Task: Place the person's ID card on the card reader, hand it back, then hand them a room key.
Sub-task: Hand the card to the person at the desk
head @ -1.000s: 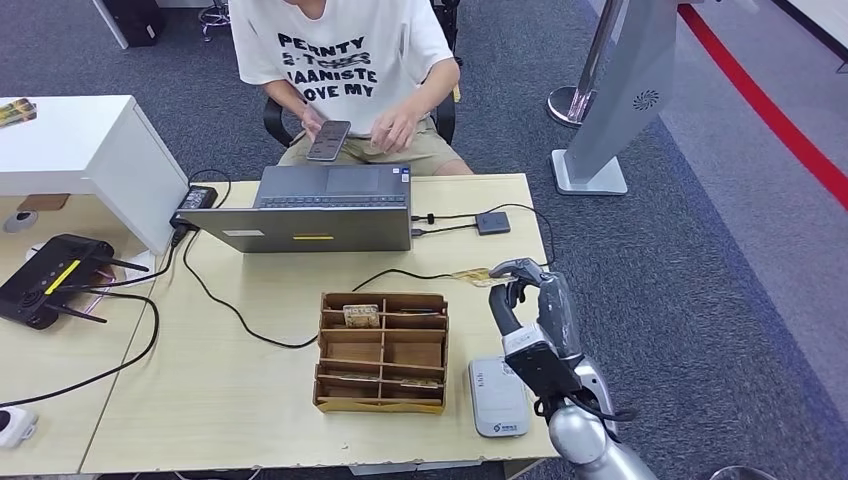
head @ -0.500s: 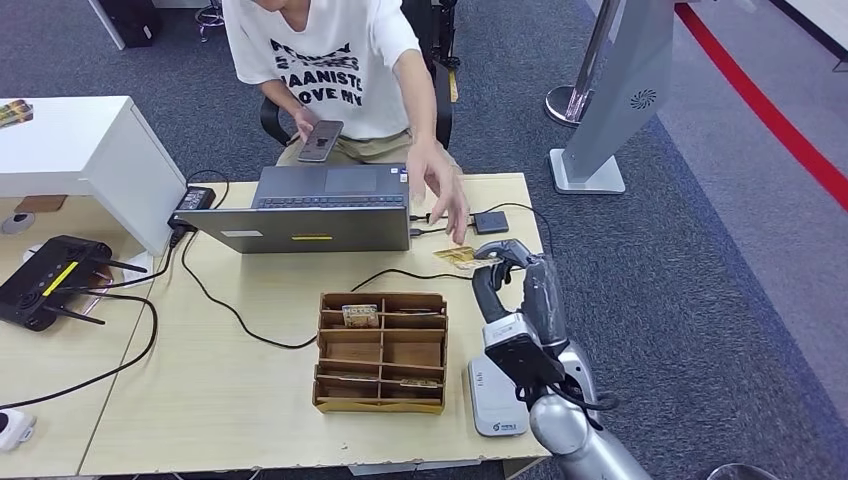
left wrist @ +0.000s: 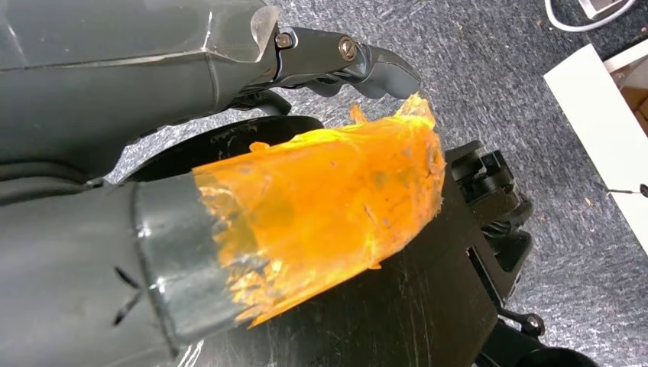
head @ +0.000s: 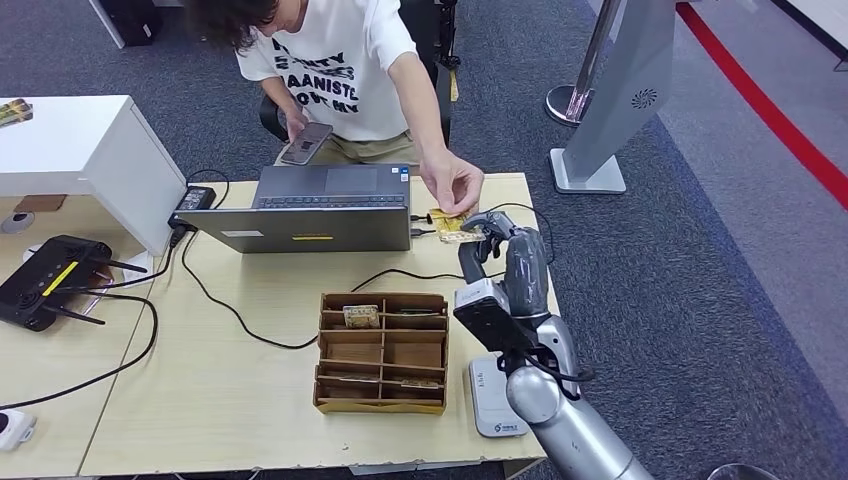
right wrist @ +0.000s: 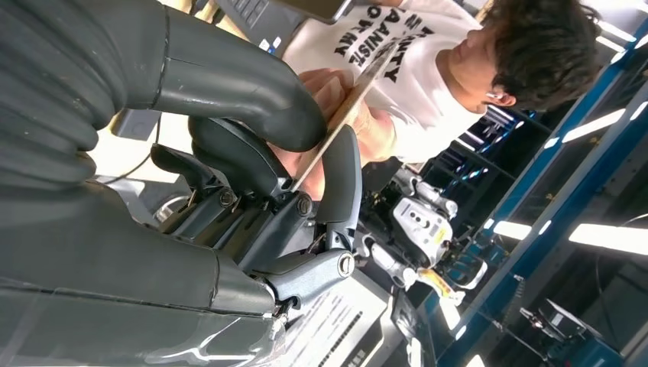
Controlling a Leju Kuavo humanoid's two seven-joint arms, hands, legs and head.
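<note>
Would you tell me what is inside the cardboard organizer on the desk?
The cardboard organizer has a small patterned card in its far-left compartment, and flat cards along the near row. Its dividers hide the compartment floors, so anything more there is unseen.

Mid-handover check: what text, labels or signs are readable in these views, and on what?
"AANISTE" and "OVE MY", partly hidden: print on the person's white T-shirt.
Card held by the right hand: print too small to read.
Card reader: markings too small.
Grey stand: round logo, no words.
</note>
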